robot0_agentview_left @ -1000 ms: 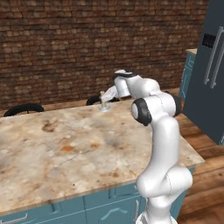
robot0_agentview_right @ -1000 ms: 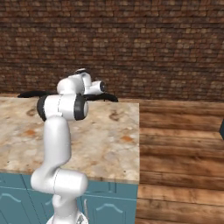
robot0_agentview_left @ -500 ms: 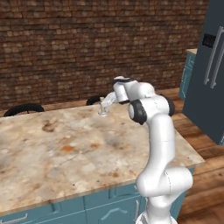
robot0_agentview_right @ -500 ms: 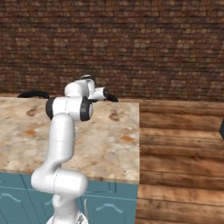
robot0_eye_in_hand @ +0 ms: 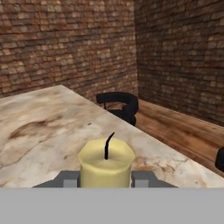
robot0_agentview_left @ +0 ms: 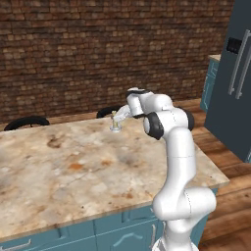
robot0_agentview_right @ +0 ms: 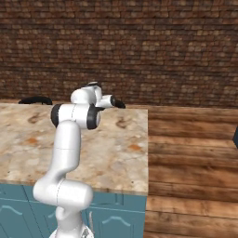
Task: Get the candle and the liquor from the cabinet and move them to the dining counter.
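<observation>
**A:** Where was the candle (robot0_eye_in_hand: 106, 164) at this point?

**B:** It sat between the two fingers of the gripper (robot0_eye_in_hand: 106, 179), which were closed in snugly against its yellow sides. In the left base view the candle (robot0_agentview_left: 115, 122) showed at the far edge of the dining counter (robot0_agentview_left: 73, 166), close to the marbled stone; whether its small holder touched the slab could not be told.

**A:** So how much of the job looked finished?

**B:** Judging by the scene, roughly the first half was nearly done. The candle had reached the dining counter but was not released, so letting go of it remained.

**A:** And the liquor?

**B:** No bottle stood on the visible part of the slab, so fetching it from the cabinet very likely lay ahead.

**A:** Anything else nearby?

**B:** A black stool (robot0_eye_in_hand: 119, 105) stood just beyond the counter's far edge, before a brick wall (robot0_agentview_left: 98, 49)
</observation>
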You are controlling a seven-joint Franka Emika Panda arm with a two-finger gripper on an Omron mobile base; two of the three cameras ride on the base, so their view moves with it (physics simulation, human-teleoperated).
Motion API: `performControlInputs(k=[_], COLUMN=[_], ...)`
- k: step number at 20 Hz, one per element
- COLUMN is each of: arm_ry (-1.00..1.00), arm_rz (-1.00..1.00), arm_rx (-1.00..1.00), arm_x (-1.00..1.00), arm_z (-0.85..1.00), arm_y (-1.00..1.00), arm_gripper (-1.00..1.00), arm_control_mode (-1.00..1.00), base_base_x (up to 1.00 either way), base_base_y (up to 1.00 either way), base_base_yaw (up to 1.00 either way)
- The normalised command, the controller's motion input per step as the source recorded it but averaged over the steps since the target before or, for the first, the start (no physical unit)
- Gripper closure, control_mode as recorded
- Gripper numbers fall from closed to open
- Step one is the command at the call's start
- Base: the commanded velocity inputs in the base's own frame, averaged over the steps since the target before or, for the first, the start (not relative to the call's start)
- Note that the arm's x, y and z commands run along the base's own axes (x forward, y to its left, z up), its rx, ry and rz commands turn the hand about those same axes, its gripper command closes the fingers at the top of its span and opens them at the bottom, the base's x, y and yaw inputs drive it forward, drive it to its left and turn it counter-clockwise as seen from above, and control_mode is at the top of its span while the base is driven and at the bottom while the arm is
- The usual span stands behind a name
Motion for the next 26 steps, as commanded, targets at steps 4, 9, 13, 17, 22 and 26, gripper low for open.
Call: performControlInputs(k=[4, 9, 13, 17, 22, 26], arm_ry=[0.00, -0.03, -0.18, -0.09, 0.00, 0.00], arm_rz=[0.00, 0.00, 0.00, 0.00, 0.00, 0.00], arm_rx=[0.00, 0.00, 0.00, 0.00, 0.00, 0.00], arm_x=[0.00, -0.01, -0.12, -0.04, 0.00, 0.00], arm_z=[-0.35, -0.30, -0.40, -0.47, -0.14, 0.00], arm_y=[0.00, 0.00, 0.00, 0.00, 0.00, 0.00], arm_gripper=[1.00, 1.00, 1.00, 1.00, 1.00, -1.00], arm_control_mode=[-1.00, -1.00, -1.00, -1.00, -1.00, -1.00], base_base_x=[0.00, 0.00, 0.00, 0.00, 0.00, 0.00], base_base_y=[0.00, 0.00, 0.00, 0.00, 0.00, 0.00], base_base_yaw=[0.00, 0.00, 0.00, 0.00, 0.00, 0.00])
